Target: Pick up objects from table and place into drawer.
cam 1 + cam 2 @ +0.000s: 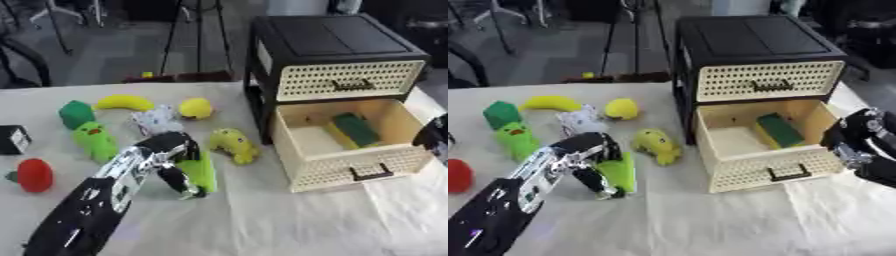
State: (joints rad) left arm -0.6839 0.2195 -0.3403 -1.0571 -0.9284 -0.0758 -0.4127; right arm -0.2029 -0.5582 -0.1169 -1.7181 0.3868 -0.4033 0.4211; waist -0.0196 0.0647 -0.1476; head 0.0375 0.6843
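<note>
— Now, the left hand (171, 152): status?
— Fingers (185, 186) curled round a bright green toy (201, 170), low over the tabletop (262, 225) near its middle.
— The drawer (346, 145)?
— Lower one pulled open at the tabletop's right edge, under the black cabinet (328, 50); a green and yellow item (352, 130) lies inside.
— Right hand (868, 145)?
— Beside the drawer's right wall; I cannot tell how its fingers stand.
— Other things?
— Banana (122, 102), red toy (35, 175) and more toward the left edge.

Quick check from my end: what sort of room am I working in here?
Probably a lab or studio workspace, not a home: a cloth-covered table holding toy props, a small black drawer unit set up as the target, and behind it a grey floor with tripod legs and a chair.
</note>
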